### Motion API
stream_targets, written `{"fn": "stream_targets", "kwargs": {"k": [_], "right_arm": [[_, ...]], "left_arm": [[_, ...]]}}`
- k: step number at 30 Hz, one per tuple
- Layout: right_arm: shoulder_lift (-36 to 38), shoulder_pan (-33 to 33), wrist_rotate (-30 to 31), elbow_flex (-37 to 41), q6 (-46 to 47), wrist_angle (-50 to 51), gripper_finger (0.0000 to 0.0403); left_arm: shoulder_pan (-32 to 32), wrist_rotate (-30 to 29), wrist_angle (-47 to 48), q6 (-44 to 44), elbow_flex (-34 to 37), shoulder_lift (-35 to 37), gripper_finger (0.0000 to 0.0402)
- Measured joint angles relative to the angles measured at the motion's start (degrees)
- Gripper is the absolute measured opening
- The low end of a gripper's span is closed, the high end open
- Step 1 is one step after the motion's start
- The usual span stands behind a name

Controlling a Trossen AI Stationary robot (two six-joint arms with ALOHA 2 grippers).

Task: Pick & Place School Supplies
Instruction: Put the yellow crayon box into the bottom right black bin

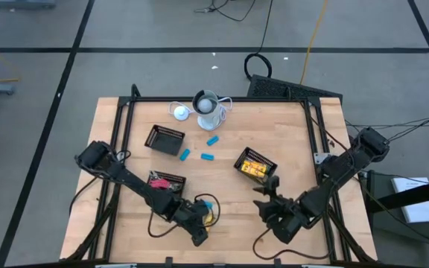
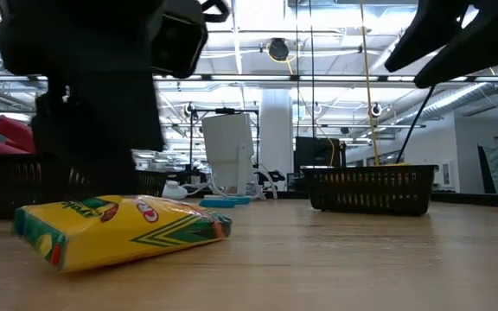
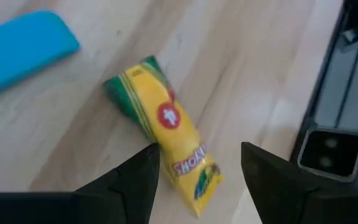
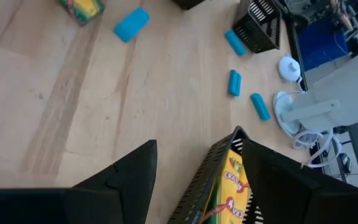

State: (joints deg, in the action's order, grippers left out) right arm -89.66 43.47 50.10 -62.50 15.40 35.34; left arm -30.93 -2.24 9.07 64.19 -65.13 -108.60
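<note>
- The left hand is at the 6 o'clock edge of the wooden worktop. Its arm runs in low from the 9 o'clock side.
- In the left wrist view, the two dark fingers stand wide apart and hold nothing. They are poised above a yellow crayon box, with one end of the box between them.
- The crayon box lies flat on the worktop, just beside the left hand. Its green-trimmed face carries a red oval mark and lettering that cannot be read in full.
- In the low view, the same box lies flat near the camera.
- The right hand is at about 5 o'clock. Its arm is folded in from the 3 o'clock side.
- Its fingers are wide apart and empty, just beside a black mesh basket.
- That basket holds yellow crayon boxes. Part of a label reading "Crayo" shows in the right wrist view.
- Three light-blue blocks lie loose near the worktop centre.
- A fourth blue block lies near the lone crayon box.
- A second mesh basket stands at about 10 o'clock.
</note>
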Motion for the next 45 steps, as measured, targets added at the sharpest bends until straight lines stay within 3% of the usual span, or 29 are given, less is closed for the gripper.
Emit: {"fn": "stream_targets", "kwargs": {"k": [13, 27, 31, 39, 45], "right_arm": [[0.01, 0.8, 1.12, 0.0, 0.24, -1.14, 0.0228], [0.01, 0.78, 2.58, 0.0, 0.02, -2.35, 0.0228], [0.01, 0.74, 2.61, 0.0, 0.01, -3.25, 0.0228], [0.01, 0.53, 2.65, 0.0, 0.1, -4.78, 0.0228], [0.01, 0.22, 2.54, 0.04, 0.37, -6.07, 0.0228]], "left_arm": [[0.24, -0.52, 0.2, 2.36, -0.03, -2.58, 0.0227], [1.36, -3.4, -1.68, -1.69, -0.12, -4.01, 0.0226], [1.58, -3.36, -2.97, -3.51, -0.12, -5.22, 0.0192], [2.52, -2.47, -5.43, -9.95, -0.06, -5.84, 0.006], [3.62, -1.49, -6.18, -16.49, -0.06, -5.81, 0.006]]}}
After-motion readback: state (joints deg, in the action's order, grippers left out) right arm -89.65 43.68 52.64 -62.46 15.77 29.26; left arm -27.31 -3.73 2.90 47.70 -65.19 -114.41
